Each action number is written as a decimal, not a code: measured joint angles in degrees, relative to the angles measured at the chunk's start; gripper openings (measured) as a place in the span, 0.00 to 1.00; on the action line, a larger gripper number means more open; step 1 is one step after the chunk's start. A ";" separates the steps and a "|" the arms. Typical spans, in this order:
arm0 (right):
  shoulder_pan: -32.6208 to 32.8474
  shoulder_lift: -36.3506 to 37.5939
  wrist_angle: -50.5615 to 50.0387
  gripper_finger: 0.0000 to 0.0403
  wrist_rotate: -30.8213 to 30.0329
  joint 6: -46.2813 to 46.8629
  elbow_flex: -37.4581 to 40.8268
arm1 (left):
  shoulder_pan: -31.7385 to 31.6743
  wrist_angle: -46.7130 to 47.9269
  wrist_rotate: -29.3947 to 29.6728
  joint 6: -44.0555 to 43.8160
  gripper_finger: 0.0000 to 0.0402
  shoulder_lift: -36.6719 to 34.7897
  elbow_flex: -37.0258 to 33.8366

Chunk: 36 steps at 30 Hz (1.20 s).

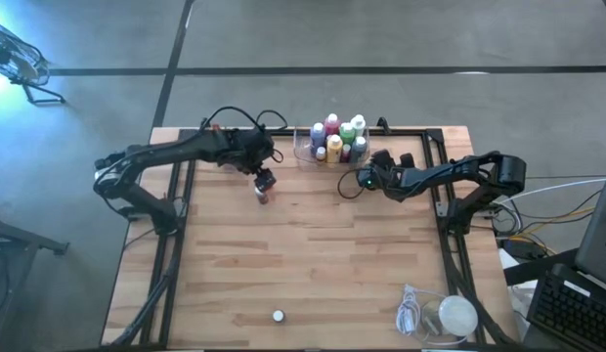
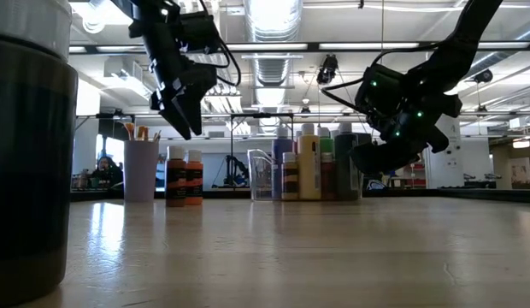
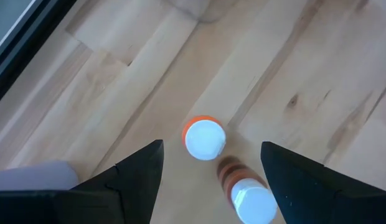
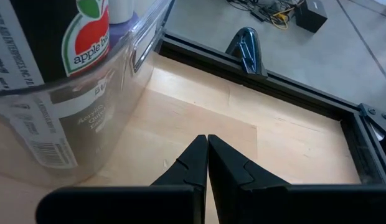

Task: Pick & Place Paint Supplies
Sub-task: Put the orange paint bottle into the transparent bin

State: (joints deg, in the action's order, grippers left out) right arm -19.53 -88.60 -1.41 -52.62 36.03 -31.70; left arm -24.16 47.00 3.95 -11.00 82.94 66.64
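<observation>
Two orange paint bottles with white caps [image 3: 204,138] [image 3: 250,200] stand upright on the table, side by side, also in the low view [image 2: 184,177]. My left gripper [image 3: 211,148] hangs open above them, pointing steeply down, one finger on either side and touching neither [image 1: 264,182]. More bottles [image 1: 334,137] stand in the clear tray [image 1: 305,154] at the far edge. My right gripper [image 4: 207,142] is shut with nothing in it, low over the table just right of the tray [image 1: 366,179].
A purple cup with brushes [image 2: 141,169] stands left of the orange bottles. One capped bottle [image 1: 279,316] stands near the front edge, close to the low camera. A white round lump with a coiled cord [image 1: 445,315] lies at the front right. The black frame [image 4: 255,74] borders the table.
</observation>
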 joint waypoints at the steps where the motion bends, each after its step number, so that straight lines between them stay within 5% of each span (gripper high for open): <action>1: 0.00 0.00 -0.02 0.02 0.00 0.00 0.00 | 0.00 0.00 0.32 0.00 0.68 0.00 -0.22; 36: -0.02 0.00 -0.04 0.02 0.66 0.42 0.11 | -3.27 -1.52 -1.92 6.45 0.68 5.81 -0.82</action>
State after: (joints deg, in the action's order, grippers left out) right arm -19.55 -88.60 -1.45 -51.96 36.45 -31.59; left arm -27.43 45.49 2.03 -4.55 88.75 65.82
